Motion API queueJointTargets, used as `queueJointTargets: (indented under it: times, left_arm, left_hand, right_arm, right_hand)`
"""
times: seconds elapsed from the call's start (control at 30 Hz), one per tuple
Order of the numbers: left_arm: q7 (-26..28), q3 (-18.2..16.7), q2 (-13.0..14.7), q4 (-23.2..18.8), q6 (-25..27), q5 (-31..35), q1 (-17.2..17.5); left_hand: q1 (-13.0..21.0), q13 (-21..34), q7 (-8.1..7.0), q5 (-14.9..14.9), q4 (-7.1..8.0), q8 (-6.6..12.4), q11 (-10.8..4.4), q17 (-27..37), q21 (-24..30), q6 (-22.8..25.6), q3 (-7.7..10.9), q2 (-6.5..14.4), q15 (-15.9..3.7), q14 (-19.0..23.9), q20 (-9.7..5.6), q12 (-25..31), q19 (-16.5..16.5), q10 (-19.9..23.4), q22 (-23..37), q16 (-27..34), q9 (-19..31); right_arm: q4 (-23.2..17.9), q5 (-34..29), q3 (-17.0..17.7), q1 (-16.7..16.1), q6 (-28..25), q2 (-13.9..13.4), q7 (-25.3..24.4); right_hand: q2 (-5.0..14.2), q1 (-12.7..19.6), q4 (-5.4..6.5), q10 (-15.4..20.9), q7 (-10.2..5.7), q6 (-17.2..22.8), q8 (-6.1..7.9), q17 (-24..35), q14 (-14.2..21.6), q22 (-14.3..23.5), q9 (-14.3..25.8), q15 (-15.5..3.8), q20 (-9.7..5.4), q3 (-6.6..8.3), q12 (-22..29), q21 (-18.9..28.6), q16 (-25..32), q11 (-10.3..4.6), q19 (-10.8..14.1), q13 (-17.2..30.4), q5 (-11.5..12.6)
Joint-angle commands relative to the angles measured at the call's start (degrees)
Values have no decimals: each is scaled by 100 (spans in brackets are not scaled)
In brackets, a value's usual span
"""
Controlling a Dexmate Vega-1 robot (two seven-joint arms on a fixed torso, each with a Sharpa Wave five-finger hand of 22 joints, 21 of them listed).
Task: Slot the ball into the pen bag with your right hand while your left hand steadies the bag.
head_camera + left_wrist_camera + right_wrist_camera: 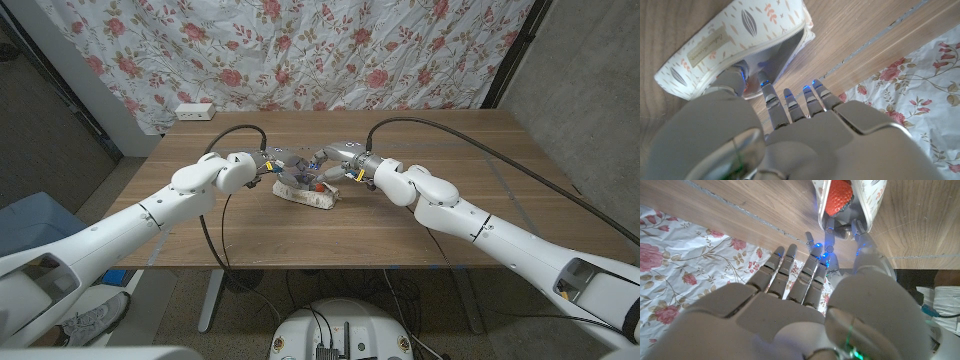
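Where both hands crowd over the pen bag (308,194) at the middle of the wooden table (480,210), the head view hides much of its mouth. The right wrist view shows the red ball (838,196) inside the open bag (partly cut off), with the right hand's thumb at the rim beside it. The left hand (277,162) reaches into the bag's unzipped mouth.

Cream pen bag (308,193) with leaf print, lying on its side mid-desk, toward twelve o'clock, zip mouth gaping open. Red, dimpled ball (837,196) sitting inside that mouth, half sunk between the fabric walls.
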Motion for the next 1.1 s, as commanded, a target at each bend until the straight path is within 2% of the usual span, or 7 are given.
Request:
queueJointTargets:
  times: [0.03,0.47,0.63,0.9,1.1]
  left_arm:
    - [45,-95,68,-126,91,-47,81]
    - [51,-192,126,-270,219,-97,149]
    - [83,-272,169,-322,255,-234,225]
    - [110,-345,210,-397,300,-333,263]
    - [66,-505,173,-390,406,-776,331]
  left_hand:
    - [7,18,17,31,13,22,-18,9,5,39,-36,50,-485,36,-17,26,2,47,16,10,21]
    - [-1,18,11,29,15,45,-32,7,11,113,-56,100,-505,84,-9,47,24,120,16,20,23]
    - [3,18,29,29,13,51,-49,7,20,147,-62,130,-506,144,-10,64,52,183,17,36,24]
    - [5,19,66,27,8,58,-66,6,38,201,-76,168,-527,224,-43,91,116,291,19,50,26]
    - [-6,22,101,23,8,34,-70,6,42,160,-94,179,-536,260,-54,114,139,383,20,53,27]
  right_arm:
    - [-151,86,131,-82,-102,-96,-73]
    - [-265,158,306,-219,-179,-226,-213]
    - [-272,193,367,-261,-247,-238,-296]
    - [-272,331,475,-327,-221,-303,-437]
    - [-159,646,622,-436,-113,-284,-671]
  right_hand:
    - [-20,-16,31,11,25,0,-15,7,-35,8,11,-816,6,-3,25,-10,0,-7,23,25,22]
    - [55,-45,50,27,14,46,-6,18,-30,8,11,-826,-4,11,42,-9,6,-8,20,24,24]
    - [104,-84,71,15,15,52,-10,26,-21,9,12,-805,69,13,42,-6,12,-6,24,19,18]
    - [116,-105,76,0,18,62,-10,28,-23,9,12,-810,88,10,38,-5,11,1,23,14,14]
    - [117,-144,80,-102,11,85,-8,28,-33,8,11,-818,98,-4,1,-7,1,16,19,3,7]
